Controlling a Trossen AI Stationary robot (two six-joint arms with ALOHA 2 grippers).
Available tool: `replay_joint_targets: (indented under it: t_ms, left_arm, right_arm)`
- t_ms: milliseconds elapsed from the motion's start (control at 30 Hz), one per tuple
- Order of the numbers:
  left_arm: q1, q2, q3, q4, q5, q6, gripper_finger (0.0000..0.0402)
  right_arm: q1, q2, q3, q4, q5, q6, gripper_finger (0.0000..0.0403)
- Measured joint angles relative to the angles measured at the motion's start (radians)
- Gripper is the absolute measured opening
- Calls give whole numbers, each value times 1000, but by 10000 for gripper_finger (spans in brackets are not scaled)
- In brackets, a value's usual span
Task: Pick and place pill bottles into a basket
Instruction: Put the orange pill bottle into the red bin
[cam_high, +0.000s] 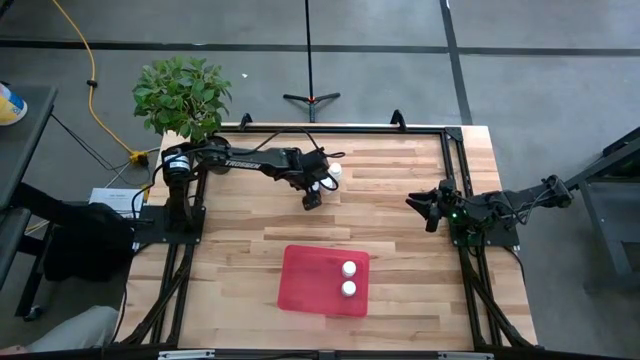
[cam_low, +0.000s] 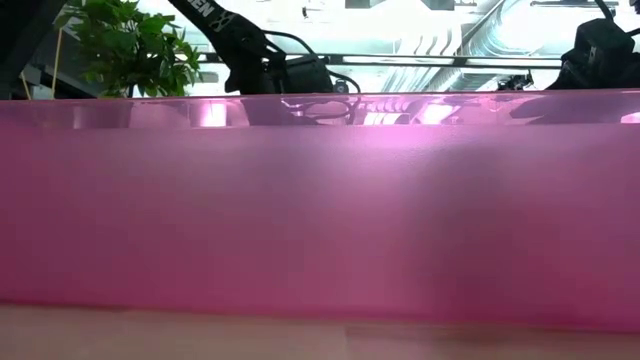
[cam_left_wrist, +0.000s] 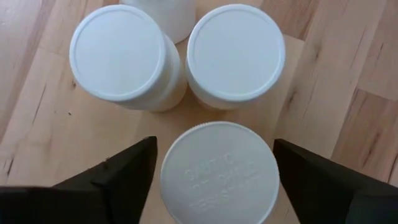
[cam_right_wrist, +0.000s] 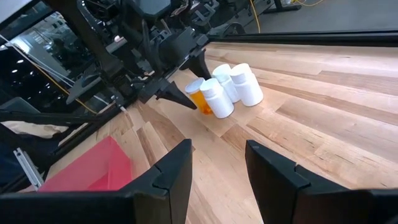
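Bottles in tray: two pill bottles (cam_high: 348, 278) stand up side by side, white caps showing.
Bottles on tabletop: four more (cam_right_wrist: 222, 91) stand packed together, one orange (cam_right_wrist: 198, 95), three white.
Basket: flat red tray (cam_high: 305, 280), low walls, rounded corners.

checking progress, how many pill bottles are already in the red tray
2: both pill bottles stand side by side at the right end of the red tray. None looks hidden there.
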Motion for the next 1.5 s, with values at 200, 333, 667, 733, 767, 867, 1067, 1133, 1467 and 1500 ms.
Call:
replay_joint_targets:
  t_ms: [200,333,667,733,767,867,1067,1133,1467,1500]
  left_arm:
    - [0,0,0,-1,0,0,285]
    - [0,0,0,-2,0,1,239]
    - [0,-17,-1,-12,0,0,241]
    - [0,-24,-1,-12,-1,4,252]
    - [0,-31,0,-10,-1,4,254]
    - [0,-58,0,-32,2,4,240]
    - [0,-145,0,-103,10,4,230]
    - [0,-178,0,-115,11,4,230]
    - [0,-375,0,-162,32,-6,235]
    - [0,-396,0,-160,36,-16,232]
  right_arm:
    - [0,0,0,-3,0,0,140]
    - [0,0,0,-3,0,0,140]
    - [0,0,0,-3,0,0,140]
    - [0,0,0,-3,0,0,140]
    - [0,0,0,-4,-1,0,140]
    - [0,0,0,-7,-1,0,140]
    - [0,6,0,-8,3,7,140]
    - [0,6,0,-9,2,7,140]
    - [0,6,0,-9,3,8,140]
    - [0,6,0,-9,3,8,140]
